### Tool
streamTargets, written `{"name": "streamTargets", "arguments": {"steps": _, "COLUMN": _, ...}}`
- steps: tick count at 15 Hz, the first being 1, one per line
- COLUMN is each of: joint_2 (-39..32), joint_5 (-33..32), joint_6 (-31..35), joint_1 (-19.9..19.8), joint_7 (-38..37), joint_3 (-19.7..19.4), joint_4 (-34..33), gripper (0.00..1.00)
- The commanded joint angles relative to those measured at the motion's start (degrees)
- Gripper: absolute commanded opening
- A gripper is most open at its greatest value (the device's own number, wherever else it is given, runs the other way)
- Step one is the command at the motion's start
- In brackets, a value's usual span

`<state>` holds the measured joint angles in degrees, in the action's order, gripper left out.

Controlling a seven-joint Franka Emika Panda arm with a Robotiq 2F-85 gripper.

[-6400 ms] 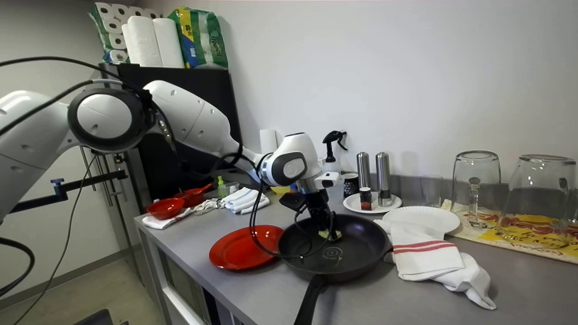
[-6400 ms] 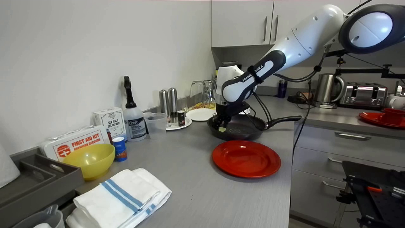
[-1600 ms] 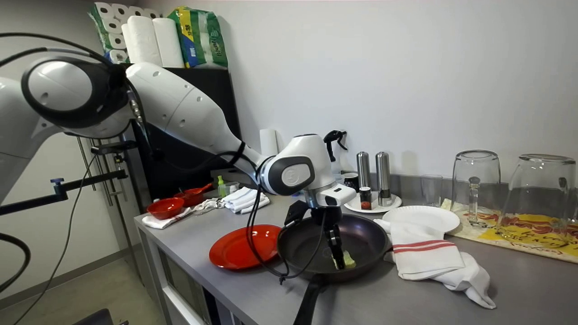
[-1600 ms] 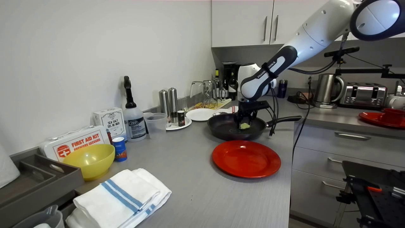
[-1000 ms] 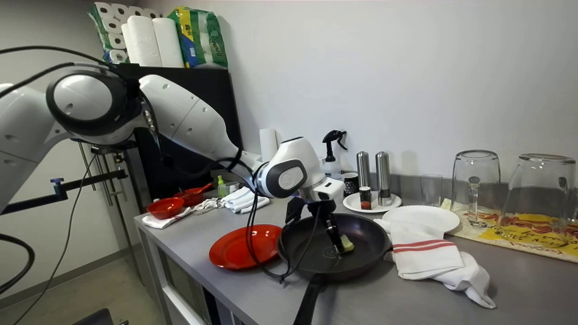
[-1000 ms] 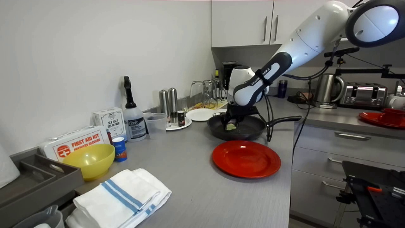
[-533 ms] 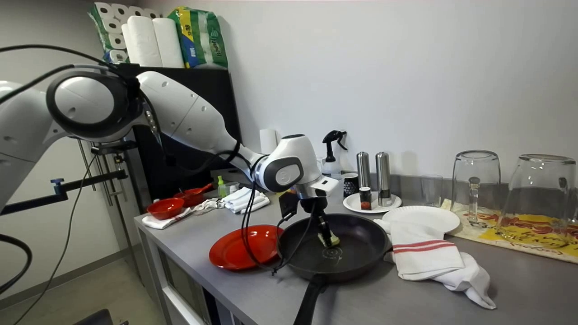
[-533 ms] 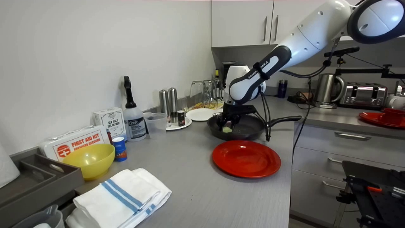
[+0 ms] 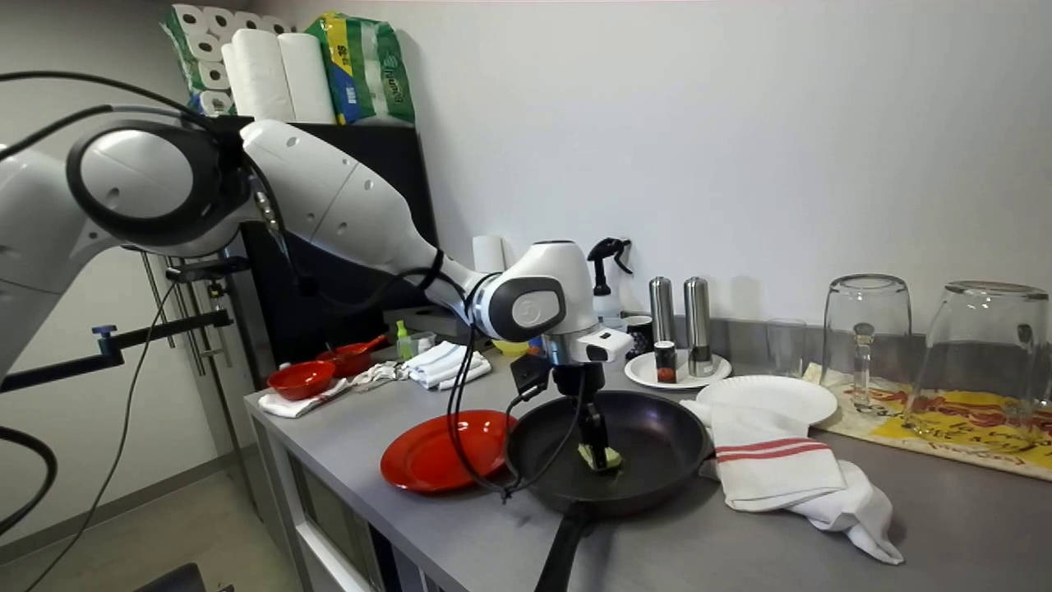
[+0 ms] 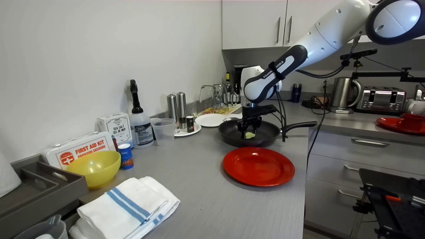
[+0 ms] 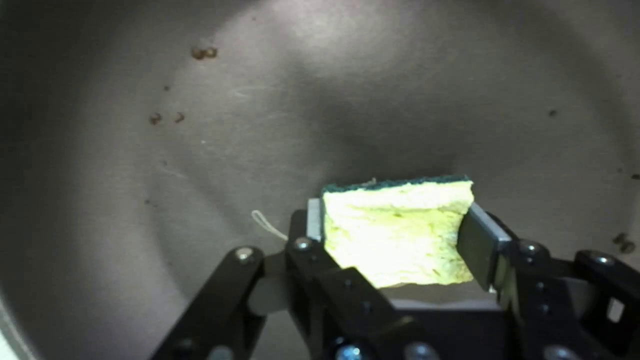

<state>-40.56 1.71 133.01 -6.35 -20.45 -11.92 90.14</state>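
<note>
A yellow sponge (image 11: 400, 230) with a dark green scouring layer is pinched between the pads of my gripper (image 11: 397, 222) in the wrist view. In both exterior views the gripper (image 9: 596, 436) points down inside a black frying pan (image 9: 657, 452), with the sponge (image 10: 249, 135) low against the pan's floor. The scouring side faces away from the wrist camera, so its contact with the pan is mostly hidden. Several brown specks (image 11: 204, 53) dot the pan's surface (image 11: 240, 140). A pale thread loop (image 11: 267, 225) shows beside the left finger.
A red plate (image 10: 258, 166) lies beside the pan. The pan handle (image 9: 563, 547) points to the counter's front. A striped towel (image 9: 772, 460), a white plate (image 9: 768, 399) and glass pitchers (image 9: 867, 345) stand on its far side. Cables (image 9: 460, 395) hang from the arm.
Held throughout, the sponge has shifted about inside the pan. Over the last half second it has moved toward the handle side, and the wrist, tilted a second ago, now stands more upright.
</note>
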Motion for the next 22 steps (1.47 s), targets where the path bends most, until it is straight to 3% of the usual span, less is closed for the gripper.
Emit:
{"name": "streamTargets", "arguments": {"steps": 1, "joint_2": -3.69, "joint_5": -3.74, "joint_6": -1.75, "joint_1": 0.16, "joint_7": -2.59, "joint_3": -3.69, "joint_4": -0.65, "gripper": 0.39}}
{"name": "streamTargets", "arguments": {"steps": 4, "joint_2": -4.75, "joint_5": -2.96, "joint_6": 6.92, "joint_1": -0.23, "joint_7": -6.47, "joint_3": -4.92, "joint_4": -0.49, "gripper": 0.39}}
{"name": "streamTargets", "arguments": {"steps": 9, "joint_2": -7.39, "joint_5": -1.45, "joint_6": 13.46, "joint_1": 1.12, "joint_7": -11.92, "joint_3": -5.57, "joint_4": -2.11, "gripper": 0.39}}
{"name": "streamTargets", "arguments": {"steps": 22, "joint_2": -7.0, "joint_5": -0.38, "joint_6": 13.92, "joint_1": 5.07, "joint_7": -10.61, "joint_3": -1.11, "joint_4": -3.22, "gripper": 0.39}}
